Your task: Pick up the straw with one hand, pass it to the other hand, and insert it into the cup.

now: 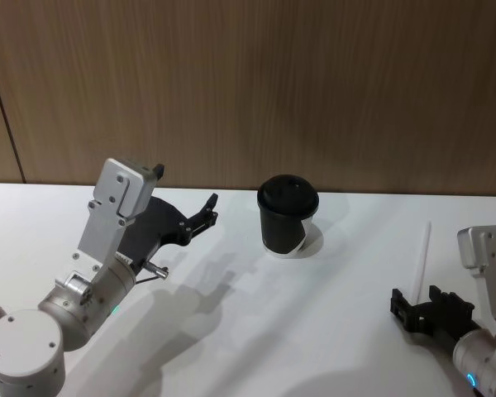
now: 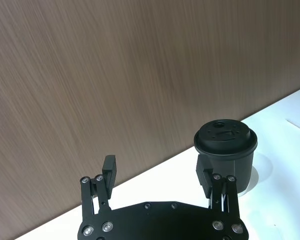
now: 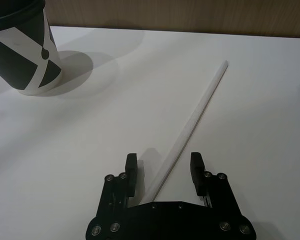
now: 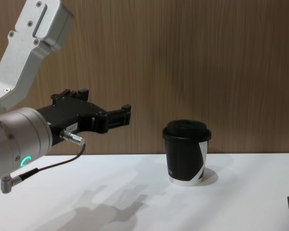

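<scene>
straw [image 3: 197, 107] lies between spread right end effector [image 3: 164, 160] tips, ungripped; left end effector [image 2: 157, 170] spread, empty

the cup [image 1: 288, 217] stands on the table [image 1: 314, 339] near its far edge, just before the wall [image 1: 314, 83]. the straw [image 1: 422, 258] lies flat on the table at about 4 o'clock from the cup, well apart from it, its length running roughly from 12 to 6 o'clock. the right end effector [image 3: 164, 162] sits low at the straw's 6 o'clock end, which lies between its spread fingers and touches neither. the left end effector [image 1: 210, 210] hangs above the table at 9 o'clock from the cup, near it but apart, pointing roughly toward 2 o'clock.
</scene>
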### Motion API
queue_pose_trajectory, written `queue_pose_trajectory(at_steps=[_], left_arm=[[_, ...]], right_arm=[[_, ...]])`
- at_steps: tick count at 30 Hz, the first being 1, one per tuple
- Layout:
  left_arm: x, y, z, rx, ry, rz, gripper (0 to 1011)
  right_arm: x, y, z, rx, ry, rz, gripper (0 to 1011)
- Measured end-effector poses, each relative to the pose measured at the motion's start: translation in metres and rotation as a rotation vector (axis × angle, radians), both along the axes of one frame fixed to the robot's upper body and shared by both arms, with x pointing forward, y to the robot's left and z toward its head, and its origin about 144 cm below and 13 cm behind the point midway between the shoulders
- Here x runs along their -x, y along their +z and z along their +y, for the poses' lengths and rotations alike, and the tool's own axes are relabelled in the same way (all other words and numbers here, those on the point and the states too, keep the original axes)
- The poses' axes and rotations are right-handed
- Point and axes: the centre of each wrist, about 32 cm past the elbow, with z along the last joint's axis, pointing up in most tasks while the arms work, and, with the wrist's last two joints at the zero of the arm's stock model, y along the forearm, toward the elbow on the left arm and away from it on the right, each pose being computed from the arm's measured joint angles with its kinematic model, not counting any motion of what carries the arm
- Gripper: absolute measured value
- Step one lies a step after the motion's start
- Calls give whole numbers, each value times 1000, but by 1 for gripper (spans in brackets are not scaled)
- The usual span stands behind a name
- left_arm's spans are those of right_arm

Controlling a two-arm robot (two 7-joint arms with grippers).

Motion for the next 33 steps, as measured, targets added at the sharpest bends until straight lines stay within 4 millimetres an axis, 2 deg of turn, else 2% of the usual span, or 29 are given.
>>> queue_pose_trajectory(at_steps=[33], left_arm=[[0,0,0,0,0,0,1003]], right_arm=[[0,0,0,1,0,4,435]])
